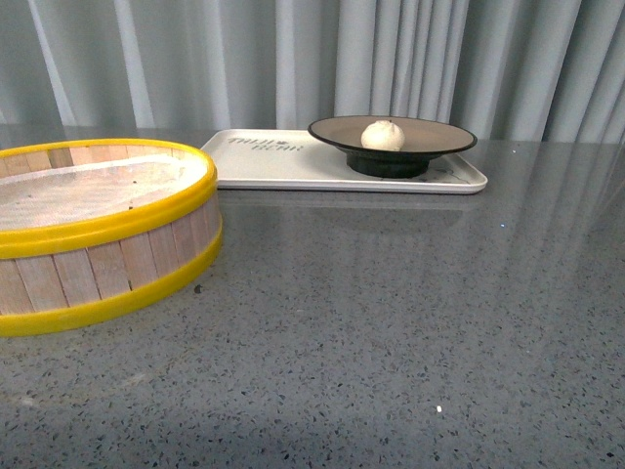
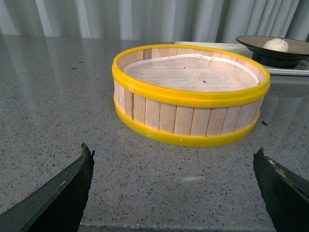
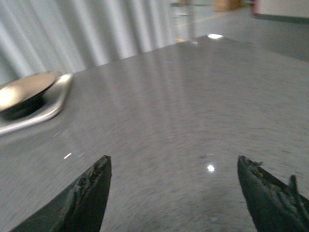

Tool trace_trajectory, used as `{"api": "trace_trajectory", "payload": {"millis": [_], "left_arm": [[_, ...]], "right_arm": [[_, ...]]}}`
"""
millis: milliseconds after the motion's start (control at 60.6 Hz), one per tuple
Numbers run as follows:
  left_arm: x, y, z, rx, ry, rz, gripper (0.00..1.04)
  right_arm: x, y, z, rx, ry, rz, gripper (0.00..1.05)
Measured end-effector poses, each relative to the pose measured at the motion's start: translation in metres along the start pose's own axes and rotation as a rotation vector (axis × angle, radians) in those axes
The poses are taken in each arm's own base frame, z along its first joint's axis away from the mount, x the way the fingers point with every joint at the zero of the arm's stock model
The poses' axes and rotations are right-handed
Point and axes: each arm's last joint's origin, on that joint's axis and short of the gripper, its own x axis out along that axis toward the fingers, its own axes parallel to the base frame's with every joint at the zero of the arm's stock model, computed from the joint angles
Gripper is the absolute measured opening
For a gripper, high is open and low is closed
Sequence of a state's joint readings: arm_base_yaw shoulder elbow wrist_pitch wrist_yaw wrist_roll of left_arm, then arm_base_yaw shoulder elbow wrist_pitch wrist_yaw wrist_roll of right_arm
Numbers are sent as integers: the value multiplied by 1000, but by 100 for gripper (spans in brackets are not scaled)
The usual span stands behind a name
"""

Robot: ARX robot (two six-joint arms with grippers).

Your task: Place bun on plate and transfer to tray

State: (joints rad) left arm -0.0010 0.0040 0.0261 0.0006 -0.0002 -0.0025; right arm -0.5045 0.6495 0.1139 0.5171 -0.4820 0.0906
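Note:
The white bun sits in the middle of the black-rimmed plate. The plate stands on the right part of the cream tray at the back of the table. Neither arm shows in the front view. My left gripper is open and empty over bare table, in front of the steamer basket; the bun and plate show far off in its view. My right gripper is open and empty over bare table; its blurred view shows the plate on the tray well away.
A yellow-rimmed wooden steamer basket with a paper liner stands at the front left, and it shows in the left wrist view. Grey curtains hang behind the grey speckled table.

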Motion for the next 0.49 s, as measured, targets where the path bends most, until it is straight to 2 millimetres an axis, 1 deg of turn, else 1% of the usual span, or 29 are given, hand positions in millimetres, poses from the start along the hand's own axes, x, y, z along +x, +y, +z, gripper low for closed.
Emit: {"api": "trace_trajectory", "payload": {"millis": [33,66,198,214,247,313,330,462,495], "left_arm": [[0,0,0,0,0,0,98],[0,0,0,0,-1,1,98],[0,0,0,0,-1,0,98],[0,0,0,0,-1,0,98],[0,0,0,0,-1,0,98],[0,0,0,0,-1,0,98],[0,0,0,0,-1,0,98],[0,0,0,0,-1,0,98],[0,0,0,0,-1,0,98]], "right_arm": [[-2,4,-4,-27,2,10,56],[-5,10,-7,-49,2,7,47],[-9,21,-10,-75,-6,1,26],[-10,23,-11,-78,-6,3,20],[-11,26,-12,-83,-8,7,13],[-13,30,-13,-87,-10,9,3],[-13,31,-14,-91,-10,10,1],[-16,36,-18,-94,-11,12,2],[-17,38,-22,-96,-21,12,2]]}}
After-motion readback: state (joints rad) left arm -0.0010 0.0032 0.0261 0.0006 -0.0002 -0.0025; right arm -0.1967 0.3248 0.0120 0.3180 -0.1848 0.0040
